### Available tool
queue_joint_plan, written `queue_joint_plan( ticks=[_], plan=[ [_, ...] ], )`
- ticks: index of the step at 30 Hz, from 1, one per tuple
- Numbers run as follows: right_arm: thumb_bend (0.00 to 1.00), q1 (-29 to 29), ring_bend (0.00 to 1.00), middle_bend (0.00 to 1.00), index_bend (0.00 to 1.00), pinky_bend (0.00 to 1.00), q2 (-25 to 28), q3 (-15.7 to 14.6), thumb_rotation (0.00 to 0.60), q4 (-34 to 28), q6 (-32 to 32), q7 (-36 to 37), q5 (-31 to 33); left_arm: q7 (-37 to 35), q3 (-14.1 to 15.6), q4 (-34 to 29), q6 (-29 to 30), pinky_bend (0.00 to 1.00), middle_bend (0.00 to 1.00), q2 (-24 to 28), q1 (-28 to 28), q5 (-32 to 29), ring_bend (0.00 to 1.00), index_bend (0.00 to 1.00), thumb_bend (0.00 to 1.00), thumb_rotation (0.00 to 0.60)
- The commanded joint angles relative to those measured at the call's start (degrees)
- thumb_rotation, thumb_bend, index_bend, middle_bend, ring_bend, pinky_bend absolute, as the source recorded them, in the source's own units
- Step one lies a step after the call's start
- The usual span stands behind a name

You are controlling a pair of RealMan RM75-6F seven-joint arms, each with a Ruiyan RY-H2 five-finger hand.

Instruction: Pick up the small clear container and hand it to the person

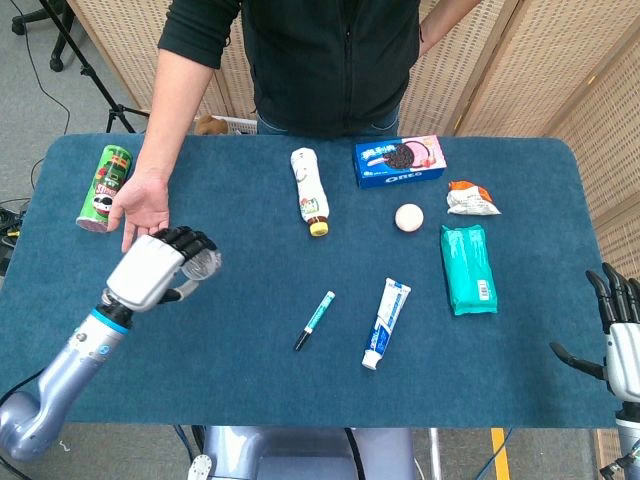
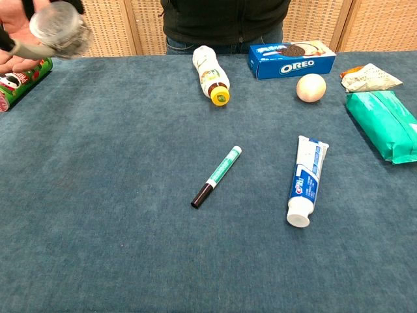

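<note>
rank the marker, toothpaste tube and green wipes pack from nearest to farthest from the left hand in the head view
From the left hand:
1. marker, mid-table, just right of it.
2. toothpaste tube, further right.
3. green wipes pack, towards the table's right edge.
</note>
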Motion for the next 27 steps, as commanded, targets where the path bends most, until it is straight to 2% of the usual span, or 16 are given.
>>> queue_joint_plan(
  ticks=[1, 8, 14, 16, 17, 19, 21, 22, 27],
  plan=[
    [0.00, 0.0, 0.00, 0.00, 0.00, 0.00, -0.1, -0.1, 0.600, -0.1, -0.1, -0.2, -0.2, -4.6, -0.6, 3.6, 1.3, 0.46, 0.45, 1.2, 2.2, -2.5, 0.31, 0.62, 0.40, 0.600],
    [0.00, 0.0, 0.00, 0.00, 0.00, 0.00, -0.1, -0.2, 0.600, -0.3, 0.0, -0.5, -0.2, -12.5, -1.4, 10.2, 1.2, 0.46, 0.45, 1.1, 4.4, -5.7, 0.31, 0.62, 0.39, 0.600],
    [0.00, 0.1, 0.00, 0.00, 0.00, 0.00, -0.2, -0.4, 0.600, -0.4, -0.3, -1.0, -0.3, -13.3, -2.6, 14.8, -0.6, 0.46, 0.45, -0.5, 4.8, -9.7, 0.31, 0.62, 0.38, 0.600],
    [0.00, 0.1, 0.00, 0.00, 0.00, 0.00, -0.2, -0.4, 0.600, -0.4, -0.3, -1.1, -0.3, -12.7, -3.0, 15.8, -1.2, 0.46, 0.42, -1.6, 4.8, -11.1, 0.30, 0.61, 0.34, 0.600],
    [0.00, 0.1, 0.00, 0.00, 0.00, 0.00, -0.2, -0.4, 0.600, -0.4, -0.3, -1.2, -0.3, -12.6, -3.0, 15.9, -1.8, 0.43, 0.36, -1.7, 4.7, -11.5, 0.26, 0.57, 0.31, 0.600],
    [0.00, 0.1, 0.00, 0.00, 0.00, 0.00, -0.2, -0.4, 0.600, -0.4, -0.4, -1.2, -0.2, -12.8, -2.9, 15.4, -3.6, 0.22, 0.10, -1.4, 4.5, -12.3, 0.07, 0.31, 0.16, 0.600],
    [0.00, 0.1, 0.00, 0.00, 0.00, 0.00, -0.2, -0.4, 0.600, -0.4, -0.4, -1.2, -0.1, -14.7, -3.7, 14.4, -3.9, 0.05, 0.00, -1.2, 4.4, -12.4, 0.00, 0.09, 0.05, 0.600],
    [0.00, 0.1, 0.00, 0.00, 0.00, 0.00, -0.2, -0.4, 0.600, -0.4, -0.4, -1.2, 0.0, -15.8, -4.0, 14.4, -3.2, 0.01, 0.00, -1.2, 4.6, -11.8, 0.00, 0.03, 0.02, 0.600],
    [0.00, 0.1, 0.00, 0.00, 0.00, 0.00, -0.1, -0.3, 0.600, -0.4, -0.5, -1.0, 0.0, -19.3, -4.9, 14.3, 0.3, 0.00, 0.00, -1.0, 5.8, -9.5, 0.00, 0.00, 0.00, 0.600]
  ],
)
